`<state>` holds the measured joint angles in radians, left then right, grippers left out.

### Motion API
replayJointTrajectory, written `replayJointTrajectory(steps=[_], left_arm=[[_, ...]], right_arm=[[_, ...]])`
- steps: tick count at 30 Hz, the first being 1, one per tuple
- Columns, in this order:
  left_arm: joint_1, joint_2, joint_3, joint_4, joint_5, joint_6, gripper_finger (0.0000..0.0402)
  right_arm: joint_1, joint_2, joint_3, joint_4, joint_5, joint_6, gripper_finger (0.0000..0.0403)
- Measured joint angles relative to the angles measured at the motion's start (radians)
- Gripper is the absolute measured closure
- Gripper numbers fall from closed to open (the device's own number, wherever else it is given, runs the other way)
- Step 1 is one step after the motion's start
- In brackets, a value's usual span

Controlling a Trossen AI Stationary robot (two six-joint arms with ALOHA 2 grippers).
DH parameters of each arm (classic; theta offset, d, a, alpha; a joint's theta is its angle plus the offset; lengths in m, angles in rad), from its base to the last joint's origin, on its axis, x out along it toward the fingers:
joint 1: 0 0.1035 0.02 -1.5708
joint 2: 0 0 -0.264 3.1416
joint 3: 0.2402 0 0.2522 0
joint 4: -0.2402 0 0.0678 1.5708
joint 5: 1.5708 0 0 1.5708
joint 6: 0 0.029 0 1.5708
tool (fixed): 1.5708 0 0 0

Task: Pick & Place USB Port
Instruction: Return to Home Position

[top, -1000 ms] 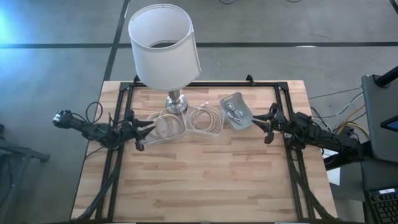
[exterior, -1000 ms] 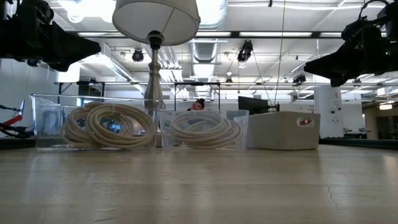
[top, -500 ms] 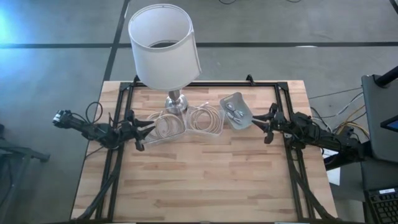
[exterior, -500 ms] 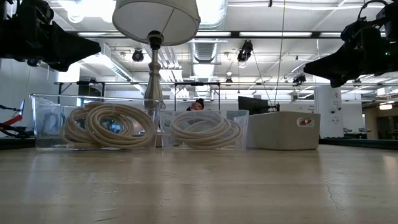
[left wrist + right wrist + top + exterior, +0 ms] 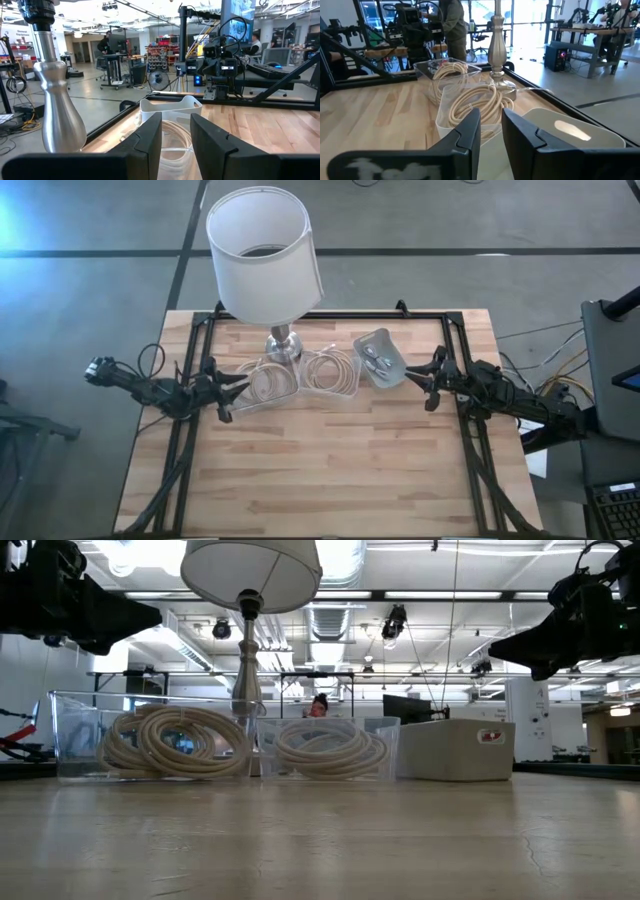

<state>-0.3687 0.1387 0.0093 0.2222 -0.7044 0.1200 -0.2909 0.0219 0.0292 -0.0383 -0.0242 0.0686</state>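
We see the left tool (image 5: 238, 387) and the right tool (image 5: 412, 378) both released, gripping nothing, hovering at opposite sides of the surface (image 5: 330, 470), the gray bin (image 5: 380, 358) beside the right.

The high camera hangs well above the table (image 5: 330, 470) and looks straight down on all of it; the low one sits at table-top height at the near edge, facing level toward the far side. Each wrist camera rides close over one side, facing inward; all four share the lamp (image 5: 265, 255) and clear bins (image 5: 380, 735).
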Motion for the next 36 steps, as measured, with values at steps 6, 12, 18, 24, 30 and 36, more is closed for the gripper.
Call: replayJointTrajectory(steps=[6, 12, 18, 24, 30, 36], left_arm=[[0.0, 0.0, 0.0, 0.0, 0.004, 0.0, 0.0296], [0.0, 0.0, 0.0, 0.0, 0.004, 0.0, 0.0296], [0.0, 0.0, 0.0, 0.0, 0.003, 0.0, 0.0296], [0.0, 0.0, 0.0, 0.0, 0.003, 0.0, 0.0296], [0.0, 0.0, 0.0, 0.0, 0.002, 0.0, 0.0296], [0.0, 0.0, 0.0, 0.0, -0.003, 0.0, 0.0296]], right_arm=[[0.0, 0.0, 0.0, 0.0, 0.0, 0.002, 0.032], [0.0, 0.0, 0.0, 0.0, 0.0, -0.001, 0.0312], [0.0, 0.0, 0.0, 0.0, 0.0, -0.001, 0.0311], [0.0, 0.0, 0.0, -0.001, 0.0, -0.001, 0.0322], [0.0, 0.0, 0.0, -0.001, 0.0, 0.0, 0.0333], [0.0, 0.0, 0.0, -0.001, 0.0, 0.001, 0.0332]])
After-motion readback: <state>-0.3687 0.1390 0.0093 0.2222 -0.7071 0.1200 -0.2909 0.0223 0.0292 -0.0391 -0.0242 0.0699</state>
